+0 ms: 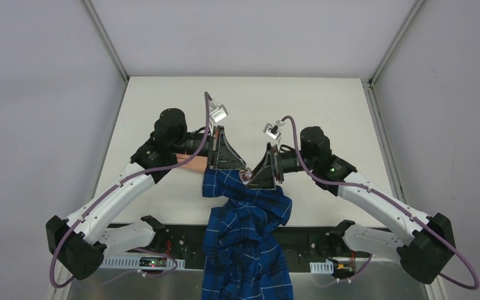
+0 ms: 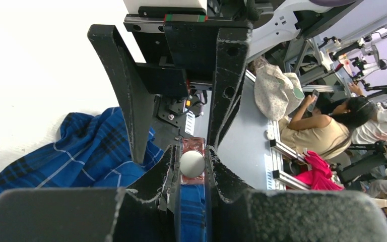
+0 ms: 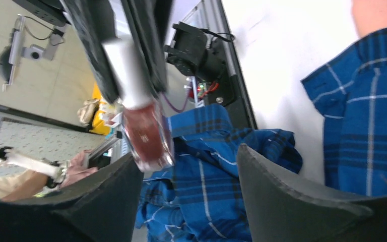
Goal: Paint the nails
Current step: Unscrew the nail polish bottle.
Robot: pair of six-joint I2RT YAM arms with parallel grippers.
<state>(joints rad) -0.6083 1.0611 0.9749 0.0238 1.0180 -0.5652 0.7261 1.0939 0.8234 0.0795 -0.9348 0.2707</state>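
Left gripper [image 2: 191, 157] is clenched on the white cap [image 2: 192, 164] of the polish bottle [image 3: 148, 133]. Right gripper [image 3: 189, 161] is released, jaws apart, with the red glass just beside one finger. The bottle's long axis runs from gripper to gripper, cap toward the left one. Just left of the bottle lies the pale hand [image 1: 190, 164], under the left arm, which is nearer. Its nails are hidden and probably point away from the bottle. One bottle, one hand, one plaid sleeve [image 1: 244, 244], two grippers.
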